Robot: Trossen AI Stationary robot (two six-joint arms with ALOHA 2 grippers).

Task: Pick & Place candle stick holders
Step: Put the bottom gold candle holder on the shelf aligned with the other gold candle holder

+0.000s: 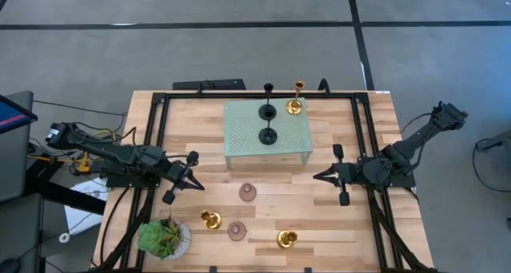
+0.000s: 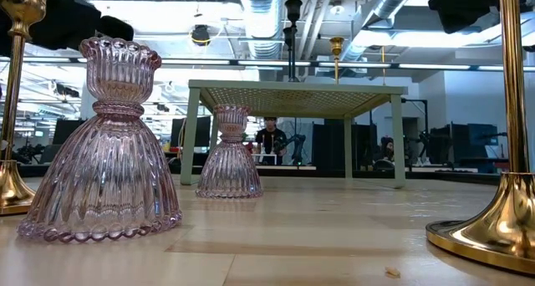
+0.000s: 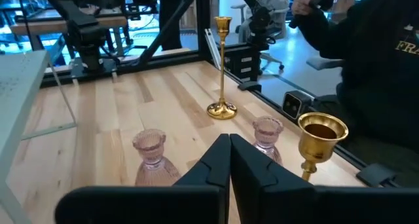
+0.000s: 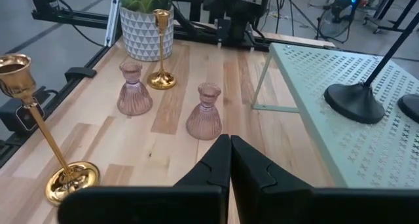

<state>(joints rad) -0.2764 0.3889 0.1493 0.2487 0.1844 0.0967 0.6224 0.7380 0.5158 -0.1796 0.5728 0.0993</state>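
Two black holders (image 1: 268, 111) (image 1: 267, 136) and one gold holder (image 1: 295, 105) stand on their round bases on the pale green platform (image 1: 239, 149). Two mauve-pink holders (image 1: 248, 192) (image 1: 237, 231) and two gold holders (image 1: 211, 219) (image 1: 287, 239) stand upright on the table nearer the front. My left gripper (image 1: 200, 184) is shut and empty, left of the pink holders; it also shows in the left wrist view (image 3: 230, 140). My right gripper (image 1: 317, 176) is shut and empty, right of them, also in its wrist view (image 4: 230, 140).
A green potted plant (image 1: 164, 237) stands at the near left corner. A black frame (image 1: 160, 113) runs around the table's edges. The platform stands on legs at the far middle. A person in dark clothing (image 3: 380, 73) sits beyond the table's near side.
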